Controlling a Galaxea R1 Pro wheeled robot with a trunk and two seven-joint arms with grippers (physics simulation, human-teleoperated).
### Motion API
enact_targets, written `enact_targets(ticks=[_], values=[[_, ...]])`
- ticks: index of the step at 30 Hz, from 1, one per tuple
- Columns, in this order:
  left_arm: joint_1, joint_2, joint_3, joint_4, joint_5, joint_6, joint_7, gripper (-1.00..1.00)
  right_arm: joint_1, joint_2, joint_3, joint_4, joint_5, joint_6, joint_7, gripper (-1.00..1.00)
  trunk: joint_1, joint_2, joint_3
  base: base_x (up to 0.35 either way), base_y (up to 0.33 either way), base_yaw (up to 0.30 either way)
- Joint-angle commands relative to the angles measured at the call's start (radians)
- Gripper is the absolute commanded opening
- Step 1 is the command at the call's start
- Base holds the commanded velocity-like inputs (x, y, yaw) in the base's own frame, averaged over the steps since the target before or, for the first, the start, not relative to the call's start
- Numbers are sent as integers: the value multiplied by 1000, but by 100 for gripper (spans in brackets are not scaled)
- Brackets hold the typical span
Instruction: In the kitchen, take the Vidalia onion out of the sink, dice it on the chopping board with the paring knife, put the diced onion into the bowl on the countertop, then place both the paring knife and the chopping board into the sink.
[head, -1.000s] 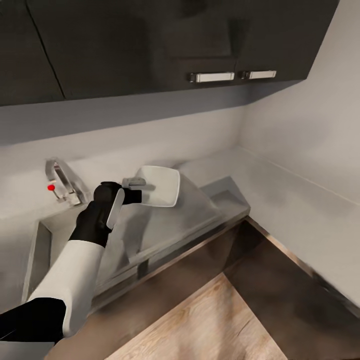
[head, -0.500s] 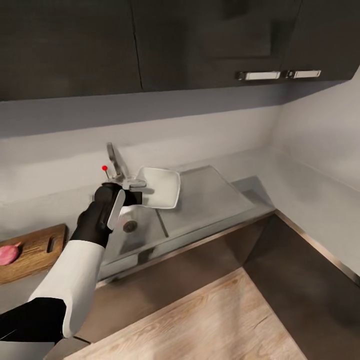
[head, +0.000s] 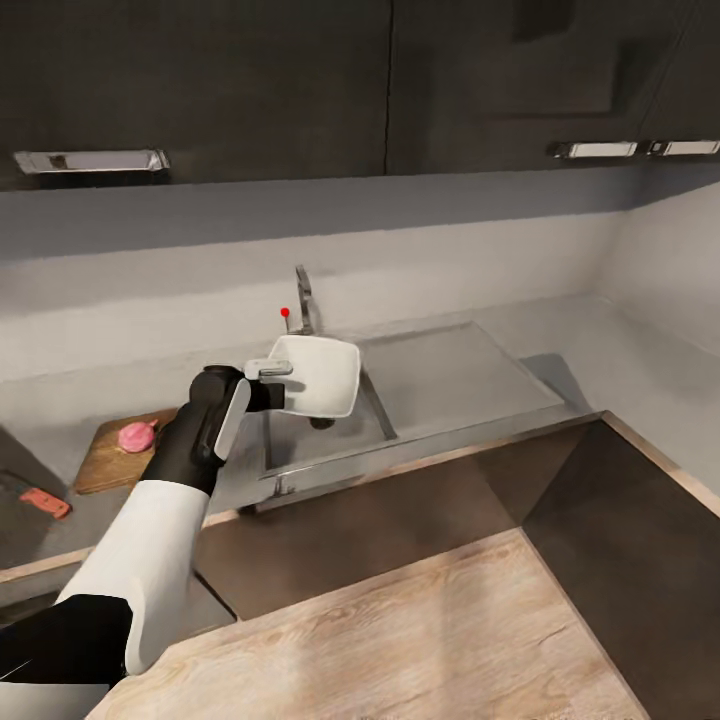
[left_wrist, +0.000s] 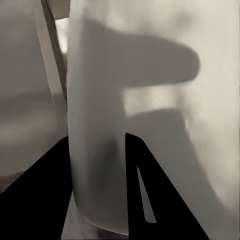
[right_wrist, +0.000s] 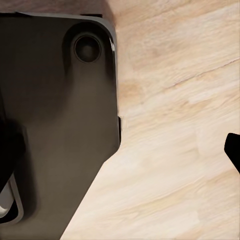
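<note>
The pink, roundish Vidalia onion (head: 136, 436) sits on your dark brown wooden chopping board (head: 112, 460), left of the grey steel sink (head: 330, 440). Your left gripper (head: 270, 380), arm outstretched, clamps the glossy white squarish bowl (head: 325, 375) above the basin; your right gripper's fingers can't be judged.

Dark robot base (right_wrist: 55, 115) over light wood-plank floor (right_wrist: 175, 150); dark fingertip (right_wrist: 233, 147) at frame edge

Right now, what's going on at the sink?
The left gripper holds the white bowl by its rim, lifted over the sink. The Vidalia onion sits whole on the chopping board on the countertop. The paring knife lies on the counter, beside the board.
</note>
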Motion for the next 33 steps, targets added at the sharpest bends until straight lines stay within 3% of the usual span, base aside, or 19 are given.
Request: enact_targets(ticks=[1,13,22,24,25,27,33], values=[[-1,0,-1,0,11,3,9,-100,0,0,-8,0,10,-3,-4,100,0,-2,-2,-280,179,233],[-1,0,-1,-9,11,3,9,-100,0,0,-9,0,11,-3,-4,100,0,-2,-2,-186,233,236],[-1,1,2,-12,38,3,8,-100,0,0,-8,0,10,-2,-4,100,0,-2,-2,-7,294,21],[-1,1,14,-12,47,3,8,-100,0,0,-8,0,10,-3,-4,100,0,-2,-2,0,300,1],[-1,2,73,-9,68,3,8,-100,0,0,-8,0,10,-3,-4,100,0,-2,-2,0,301,0],[-1,2,119,-5,86,4,7,-100,0,0,-9,0,10,-3,-4,100,0,-2,-2,0,301,0],[-1,11,154,-10,104,5,7,-100,0,1,-9,-1,10,-3,-4,100,0,-2,-2,0,268,0]])
